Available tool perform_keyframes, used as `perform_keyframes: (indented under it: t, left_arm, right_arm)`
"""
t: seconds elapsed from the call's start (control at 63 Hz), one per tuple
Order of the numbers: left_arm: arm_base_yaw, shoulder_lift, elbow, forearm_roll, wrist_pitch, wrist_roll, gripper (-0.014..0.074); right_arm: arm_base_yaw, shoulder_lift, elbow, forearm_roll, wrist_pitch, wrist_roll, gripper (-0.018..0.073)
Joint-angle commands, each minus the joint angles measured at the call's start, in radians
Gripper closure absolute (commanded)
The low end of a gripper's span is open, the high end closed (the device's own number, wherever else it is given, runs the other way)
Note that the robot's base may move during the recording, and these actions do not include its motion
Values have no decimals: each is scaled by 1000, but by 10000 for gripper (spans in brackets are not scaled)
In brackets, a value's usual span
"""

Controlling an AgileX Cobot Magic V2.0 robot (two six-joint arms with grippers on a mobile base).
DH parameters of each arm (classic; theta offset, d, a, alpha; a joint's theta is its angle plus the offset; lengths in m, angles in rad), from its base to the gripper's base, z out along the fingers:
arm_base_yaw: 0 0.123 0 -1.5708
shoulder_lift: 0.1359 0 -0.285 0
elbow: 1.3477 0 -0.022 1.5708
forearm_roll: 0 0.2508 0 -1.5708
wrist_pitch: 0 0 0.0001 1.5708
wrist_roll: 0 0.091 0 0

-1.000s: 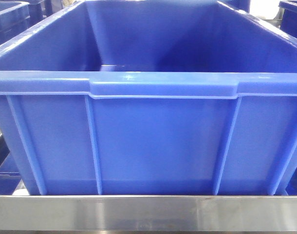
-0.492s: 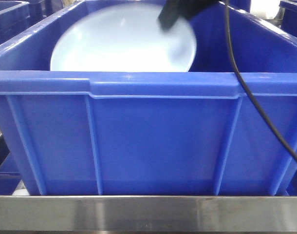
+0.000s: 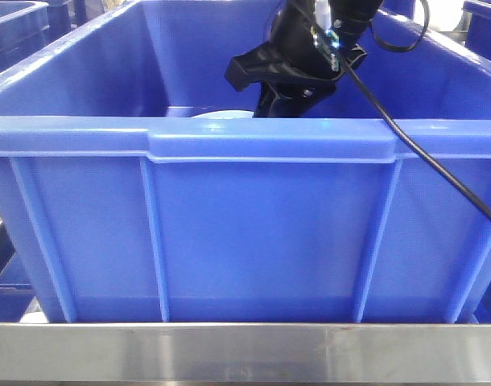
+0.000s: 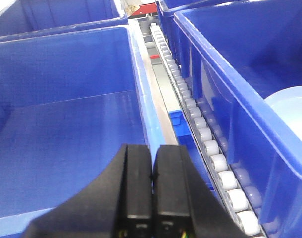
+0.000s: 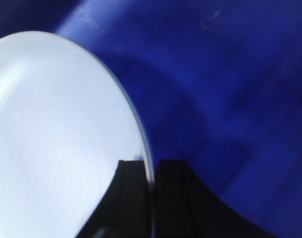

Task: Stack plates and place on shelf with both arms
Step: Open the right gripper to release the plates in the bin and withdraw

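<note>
My right gripper (image 5: 152,173) has its jaws pinched on the rim of a plate (image 5: 57,139) down inside the blue bin (image 3: 270,217), my left gripper (image 4: 152,163) waits with jaws closed on nothing, and I think letting go of it comes next.

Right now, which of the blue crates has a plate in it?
The crate directly in front, where the right gripper is shut on the rim of a plate. The crate under the left gripper shows only bare floor.

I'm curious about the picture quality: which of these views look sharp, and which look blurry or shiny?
Front view: sharp, with glare on the blue crate rim and steel shelf. Left wrist view: crisp, left gripper shut. Right wrist view: soft and smeared, plate washed pale, pinched by the right gripper.
</note>
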Motion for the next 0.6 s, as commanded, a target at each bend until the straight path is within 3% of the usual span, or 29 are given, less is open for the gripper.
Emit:
perform_keyframes:
  t: [0.0,0.143,0.238,0.445,0.588]
  left_arm:
    - [0,19,-24,-4,-91,-7,512]
    - [0,19,-24,-4,-89,-7,512]
    - [0,19,-24,-4,-89,-7,512]
    - [0,19,-24,-4,-89,-7,512]
    - [0,19,-24,-4,-89,-7,512]
  right_arm:
    - [-6,-53,-43,4,-45,-7,281]
    - [-13,-53,-46,4,-28,-3,104]
    - [-15,-53,-66,3,4,-3,109]
    - [-17,-108,-89,3,2,-3,215]
    - [-17,-187,-56,5,0,8,426]
